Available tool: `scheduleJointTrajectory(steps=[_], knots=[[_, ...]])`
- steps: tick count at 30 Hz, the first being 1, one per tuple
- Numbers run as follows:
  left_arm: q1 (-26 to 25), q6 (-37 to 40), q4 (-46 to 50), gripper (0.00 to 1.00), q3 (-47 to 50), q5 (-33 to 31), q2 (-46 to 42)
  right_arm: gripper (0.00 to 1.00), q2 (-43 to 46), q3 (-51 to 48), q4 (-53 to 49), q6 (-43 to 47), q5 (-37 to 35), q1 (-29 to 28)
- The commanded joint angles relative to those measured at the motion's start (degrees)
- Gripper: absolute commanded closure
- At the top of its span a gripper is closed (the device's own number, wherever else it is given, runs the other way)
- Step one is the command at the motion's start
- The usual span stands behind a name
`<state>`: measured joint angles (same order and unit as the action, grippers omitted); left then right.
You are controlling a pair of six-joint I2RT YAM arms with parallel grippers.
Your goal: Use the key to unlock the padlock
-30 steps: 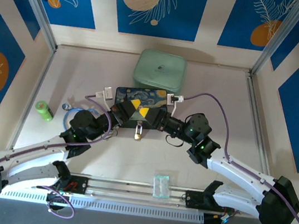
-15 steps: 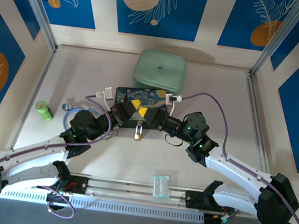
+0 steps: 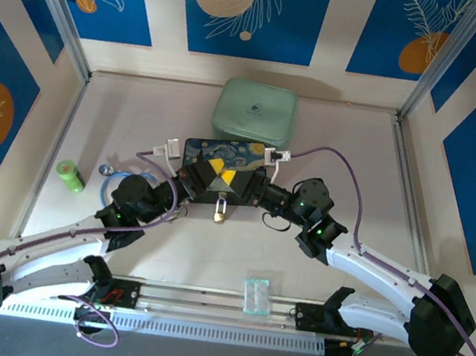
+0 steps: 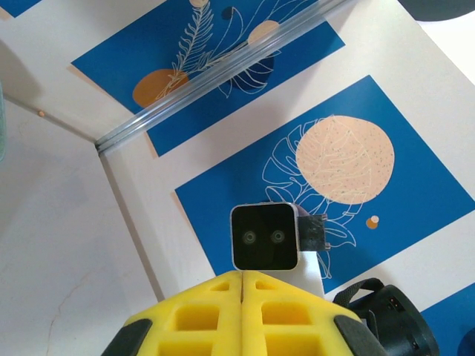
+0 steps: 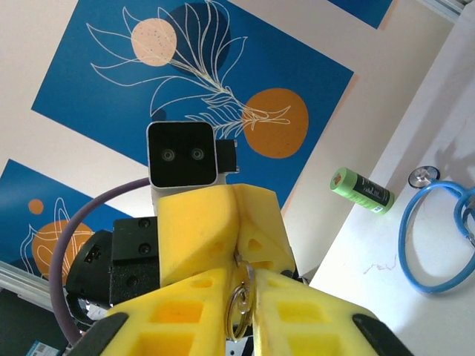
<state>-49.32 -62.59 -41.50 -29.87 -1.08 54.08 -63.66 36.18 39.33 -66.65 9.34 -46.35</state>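
Note:
The brass padlock (image 3: 220, 215) lies at the front of the painted box (image 3: 224, 152), below both grippers. Over the box, my left gripper (image 3: 210, 172) and right gripper (image 3: 239, 184) meet tip to tip. In the right wrist view the silvery key (image 5: 241, 300) and its ring sit between my right gripper's (image 5: 243, 293) nearly closed fingers. A thin metal end runs up into the seam of the left gripper's yellow fingers (image 5: 211, 222). In the left wrist view the left gripper (image 4: 243, 276) is pressed shut with nothing visible between its fingers.
A mint-green case (image 3: 255, 112) stands behind the box. At the left lie a green roll (image 3: 70, 175) and a blue stethoscope (image 3: 109, 172). A clear plastic packet (image 3: 256, 294) rests near the front rail between the arm bases.
My right gripper has edged left toward the left gripper and its jaws have narrowed onto the key ring. The left arm and the padlock have stayed put.

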Motion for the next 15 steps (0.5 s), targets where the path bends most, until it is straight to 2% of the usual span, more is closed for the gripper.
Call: scheduleJointTrajectory(steps=[1, 7, 13, 14, 15], knots=[[-0.65, -0.09, -0.60, 1.00, -2.01, 0.82, -0.56, 0.90, 0.29, -0.59, 1.36, 0.21, -0.62, 0.38], [-0.69, -0.27, -1.03, 1.00, -1.50, 0.29, -0.47, 0.99, 0.43, -0.88, 0.92, 0.16, -0.69, 0.41], [-0.69, 0.09, 0.77, 1.00, -1.58, -0.76, -0.92, 1.00, 0.64, -1.18, 0.56, 0.51, -0.64, 0.38], [-0.73, 0.52, 1.24, 0.92, -1.49, -1.17, -1.28, 1.00, 0.73, -1.30, 0.60, 0.64, -0.69, 0.40], [-0.69, 1.24, 2.17, 0.70, -1.51, -1.81, -1.71, 1.00, 0.90, -1.51, 0.61, 0.72, -0.73, 0.39]])
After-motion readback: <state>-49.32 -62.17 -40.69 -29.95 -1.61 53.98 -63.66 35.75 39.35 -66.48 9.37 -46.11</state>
